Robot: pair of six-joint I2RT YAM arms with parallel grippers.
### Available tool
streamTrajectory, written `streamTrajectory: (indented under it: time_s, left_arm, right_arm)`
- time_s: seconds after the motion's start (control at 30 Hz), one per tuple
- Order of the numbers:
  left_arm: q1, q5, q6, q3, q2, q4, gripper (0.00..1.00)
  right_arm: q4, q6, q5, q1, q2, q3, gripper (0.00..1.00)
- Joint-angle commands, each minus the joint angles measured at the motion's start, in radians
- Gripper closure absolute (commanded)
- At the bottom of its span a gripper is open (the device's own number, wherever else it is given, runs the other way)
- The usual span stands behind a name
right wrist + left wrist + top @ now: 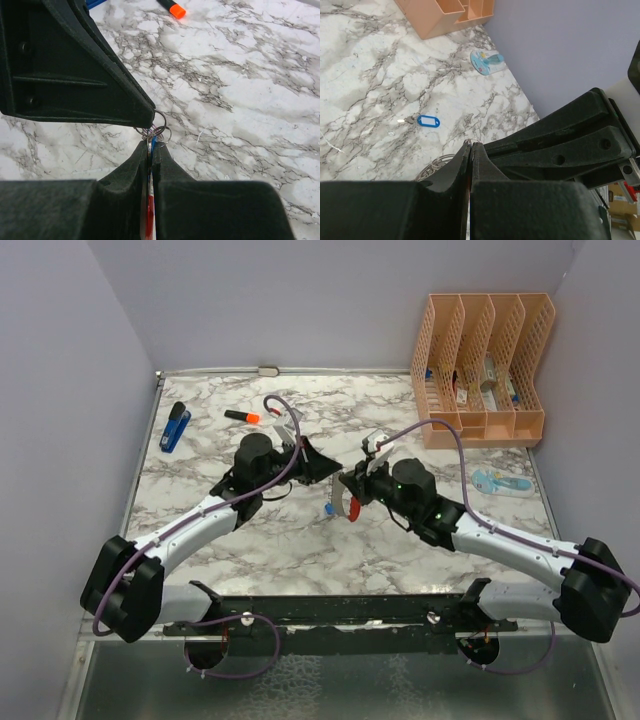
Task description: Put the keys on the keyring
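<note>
Marble bench [300, 540] with both arms meeting at mid frame in the top view. Peach file rack [480, 365] at upper right, not involved.

Left pincer [333, 473] is clenched, jaws pressed flat together in its own wrist view. Its tip sits right at a cluster of small wire rings [159, 127]. Can't tell if it pinches one or only touches.

Right pincer [151, 146] is clenched too, grasping the keyring [349, 508]. A red strip and a thin blue edge show between its jaws in the right wrist view, and the wire rings stick out at its tip. The two tips nearly touch, raised off the bench at centre frame.

One key [428, 121] with a blue head and short silver blade lies flat on the bench, alone at centre left of the left wrist view, well apart from both pincers. Other keys: none clearly seen. The blue edge in the right jaws may be one, too small to tell.

Progress guess: mid task. The keyring is up and held, and the rings are being worked at the tips. At least that one loose key is not yet on. Left to do: fetch it and thread it on. Nothing shows a finished threading.
</note>
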Motion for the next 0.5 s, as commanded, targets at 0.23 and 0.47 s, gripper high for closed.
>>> streamTrajectory:
  time_s: [0.23, 0.47]
  left_arm:
    - [-0.028, -0.094, -0.010, -0.104, -0.037, 0.176, 1.00]
    - [-0.029, -0.121, 0.006, -0.191, -0.073, 0.263, 1.00]
  right_arm:
    - [0.154, 0.074, -0.161, 0.026, 0.039, 0.079, 0.99]
    - [0.198, 0.095, -0.156, 0.027, 0.009, 0.029, 0.99]
